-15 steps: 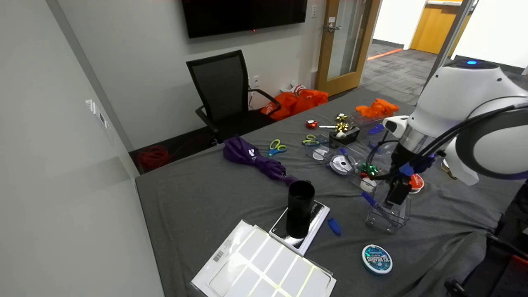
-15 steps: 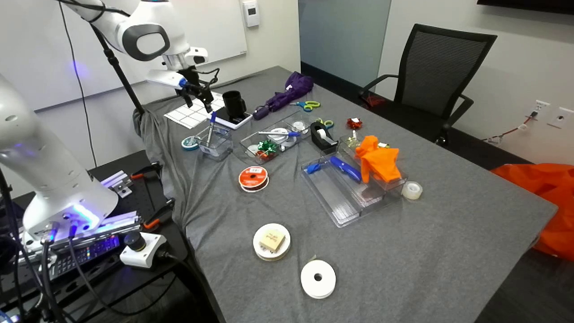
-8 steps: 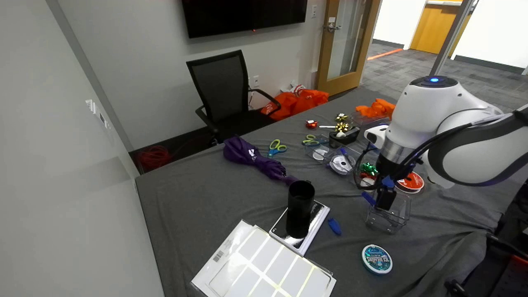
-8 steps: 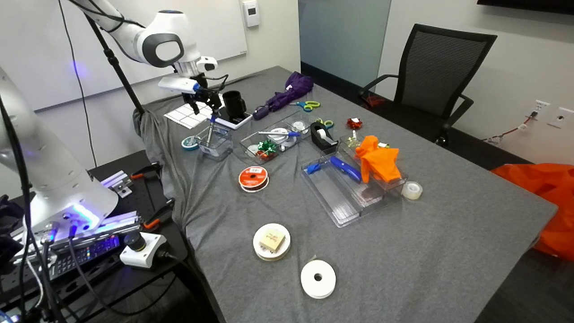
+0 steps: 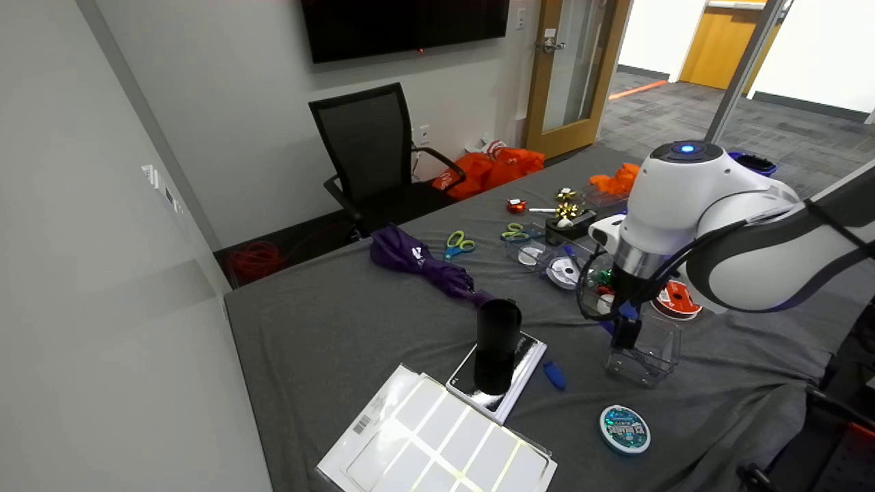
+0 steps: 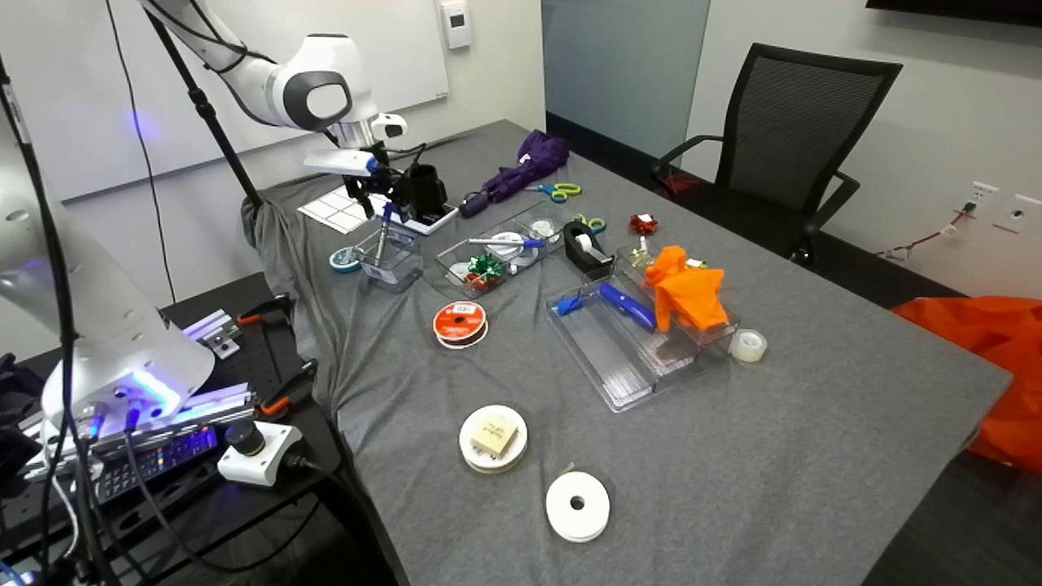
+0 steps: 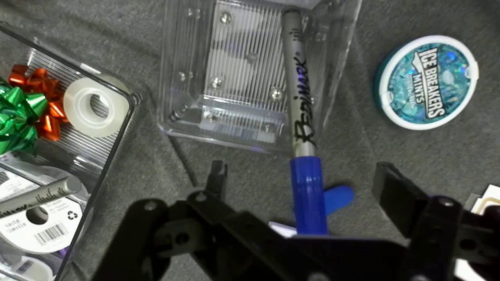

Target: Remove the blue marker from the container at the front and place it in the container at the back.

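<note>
The blue marker leans inside the clear container, its grey barrel within the walls and its blue cap jutting out past the container's rim. Near that same rim hangs the end effector, released: its fingers stand wide apart, one to either side of the cap, with a gap showing on both sides in the wrist view.

The container rests on the tabletop. Near it lie a round tin of mints, a red-faced ribbon spool and a small blue object, the last partly hidden by the cap in the wrist view. Just beside the container sits an organizer holding a green bow, a red bow and a roll of tape; a second marker lies across it.

In an exterior view, a black cup stands farther from the container than the small blue object. A purple umbrella lies well apart from the container.
</note>
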`<move>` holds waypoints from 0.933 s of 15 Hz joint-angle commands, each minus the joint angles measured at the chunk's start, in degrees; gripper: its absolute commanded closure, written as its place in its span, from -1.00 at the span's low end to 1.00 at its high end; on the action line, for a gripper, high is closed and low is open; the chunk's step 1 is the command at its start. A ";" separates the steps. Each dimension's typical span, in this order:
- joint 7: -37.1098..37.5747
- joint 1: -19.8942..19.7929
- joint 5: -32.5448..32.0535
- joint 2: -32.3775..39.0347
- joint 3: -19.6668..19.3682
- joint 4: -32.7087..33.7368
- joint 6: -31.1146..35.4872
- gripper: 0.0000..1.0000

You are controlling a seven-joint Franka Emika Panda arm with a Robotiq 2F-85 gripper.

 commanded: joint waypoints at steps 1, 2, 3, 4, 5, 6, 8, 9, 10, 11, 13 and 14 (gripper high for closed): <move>1.08 -1.55 -2.67 2.02 0.72 1.63 -0.58 -0.39; 1.17 -1.69 -2.98 2.17 0.71 1.74 -0.64 -0.27; 1.22 -1.83 -3.16 2.25 0.65 1.84 -0.63 -0.10; 1.31 -1.94 -3.34 2.37 0.61 1.95 -0.67 0.04; 1.41 -2.05 -3.53 2.36 0.55 1.98 -0.58 0.20; 1.48 -2.15 -3.71 2.32 0.52 2.01 -0.55 0.32; 1.78 -2.26 -4.13 2.39 0.39 2.11 -0.38 0.59; 1.89 -2.29 -4.29 2.40 0.36 2.13 -0.28 0.72; 1.99 -2.31 -4.40 2.40 0.35 2.16 -0.25 0.87; 2.10 -2.34 -4.48 2.31 0.37 2.11 -0.14 0.97; 2.28 -2.46 -4.32 1.62 0.53 1.68 -0.14 0.90; 1.96 -2.60 -3.76 0.99 0.76 1.24 -0.03 0.90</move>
